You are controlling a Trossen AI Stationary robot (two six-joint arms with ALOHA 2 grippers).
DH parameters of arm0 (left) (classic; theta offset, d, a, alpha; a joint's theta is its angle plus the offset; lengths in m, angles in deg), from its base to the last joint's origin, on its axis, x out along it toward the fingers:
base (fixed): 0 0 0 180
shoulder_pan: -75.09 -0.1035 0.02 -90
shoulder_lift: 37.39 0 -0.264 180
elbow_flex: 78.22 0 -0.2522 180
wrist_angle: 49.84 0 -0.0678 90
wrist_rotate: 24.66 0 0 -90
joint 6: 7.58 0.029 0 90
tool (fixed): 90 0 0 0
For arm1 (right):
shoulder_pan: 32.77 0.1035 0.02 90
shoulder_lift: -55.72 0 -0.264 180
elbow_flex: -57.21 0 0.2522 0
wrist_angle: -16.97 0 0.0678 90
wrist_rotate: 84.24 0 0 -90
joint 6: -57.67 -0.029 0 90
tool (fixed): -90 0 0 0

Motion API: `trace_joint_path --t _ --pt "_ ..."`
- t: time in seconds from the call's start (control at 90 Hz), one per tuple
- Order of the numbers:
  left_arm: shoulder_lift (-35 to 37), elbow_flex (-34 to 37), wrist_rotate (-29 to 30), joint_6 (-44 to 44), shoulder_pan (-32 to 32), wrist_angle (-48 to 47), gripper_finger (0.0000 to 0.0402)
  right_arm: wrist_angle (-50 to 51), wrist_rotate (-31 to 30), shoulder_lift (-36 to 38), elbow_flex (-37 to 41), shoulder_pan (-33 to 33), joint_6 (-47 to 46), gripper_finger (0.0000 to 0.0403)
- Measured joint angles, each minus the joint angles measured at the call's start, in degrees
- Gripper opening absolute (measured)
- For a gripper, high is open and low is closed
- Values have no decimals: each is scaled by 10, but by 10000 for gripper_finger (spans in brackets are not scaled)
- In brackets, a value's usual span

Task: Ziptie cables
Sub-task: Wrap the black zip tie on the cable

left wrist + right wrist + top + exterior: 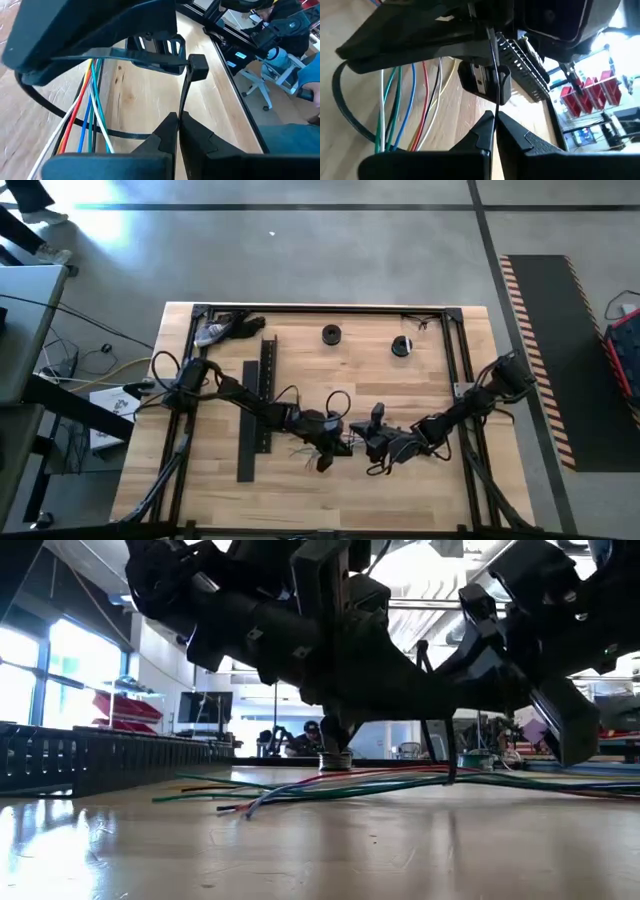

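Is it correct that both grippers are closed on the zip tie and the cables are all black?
Not quite. The cables are coloured: white, red, orange, blue, green, as the left wrist view shows. The left gripper and right gripper do pinch the black zip tie.

Can't read any text, labels, brand names or numbers anywhere, not on the arms, the table stuff or the gear in the room behind.

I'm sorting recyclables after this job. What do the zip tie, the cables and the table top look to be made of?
Zip tie: likely black nylon, a thin, flexible, matte strap with a moulded head. Cables: glossy coloured plastic insulation; cores unseen. Table top: pale wood with visible grain, lightly sheened.
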Motion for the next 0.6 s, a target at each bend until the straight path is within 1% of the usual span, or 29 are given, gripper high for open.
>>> trace_joint_path --t 0.267,0.6 --pt "0 0 -3 6 0 -9 0 -24 7 0 0 3 46 0" --pt "0 0 -8 9 0 -10 0 -25 23 0 0 3 119 0"
